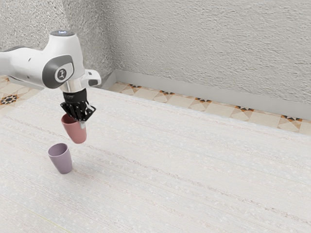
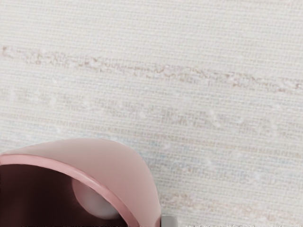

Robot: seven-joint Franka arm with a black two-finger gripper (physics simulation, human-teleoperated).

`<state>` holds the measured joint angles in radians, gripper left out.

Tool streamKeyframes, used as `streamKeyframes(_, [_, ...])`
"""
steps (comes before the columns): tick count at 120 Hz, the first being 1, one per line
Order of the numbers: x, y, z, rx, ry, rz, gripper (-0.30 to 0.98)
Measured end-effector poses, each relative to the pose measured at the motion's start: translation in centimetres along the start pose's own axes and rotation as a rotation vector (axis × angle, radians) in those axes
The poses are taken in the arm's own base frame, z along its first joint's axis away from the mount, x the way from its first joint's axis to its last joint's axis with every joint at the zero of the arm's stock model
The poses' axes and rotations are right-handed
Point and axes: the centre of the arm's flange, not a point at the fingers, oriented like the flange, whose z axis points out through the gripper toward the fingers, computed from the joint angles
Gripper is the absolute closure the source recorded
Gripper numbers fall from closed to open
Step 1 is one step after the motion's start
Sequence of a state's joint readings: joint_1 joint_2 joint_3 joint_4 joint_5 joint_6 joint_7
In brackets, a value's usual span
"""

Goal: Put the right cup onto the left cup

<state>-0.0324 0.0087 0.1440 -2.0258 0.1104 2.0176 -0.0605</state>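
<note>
My gripper (image 1: pixel 81 120) is at the rim of the pink cup (image 1: pixel 75 131), pinching its wall on the side toward the exterior view's right. The cup's base is held clear of the table. In the wrist view the pink cup (image 2: pixel 113 158) shows its outer wall and dark inside, with a grey fingertip (image 2: pixel 169 221) against the outer wall. The purple cup (image 1: pixel 63 160) stands upright with its mouth up, nearer the exterior camera and apart from the pink one.
The pale, streaked table (image 1: pixel 170 170) extends toward the exterior view's right. Beyond its far edge lie a patterned tile floor (image 1: pixel 204 106) and a rough grey wall (image 1: pixel 209 43).
</note>
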Motion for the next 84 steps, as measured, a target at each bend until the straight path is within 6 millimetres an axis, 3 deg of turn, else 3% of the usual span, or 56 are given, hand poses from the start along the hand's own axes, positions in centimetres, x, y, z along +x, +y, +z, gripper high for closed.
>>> streamKeyframes(63, [-1.0,-7.9,2.5,0.034,-0.057,-0.147,0.79])
streamKeyframes(84, [-0.9,-8.5,3.4,0.037,-0.07,-0.162,0.79])
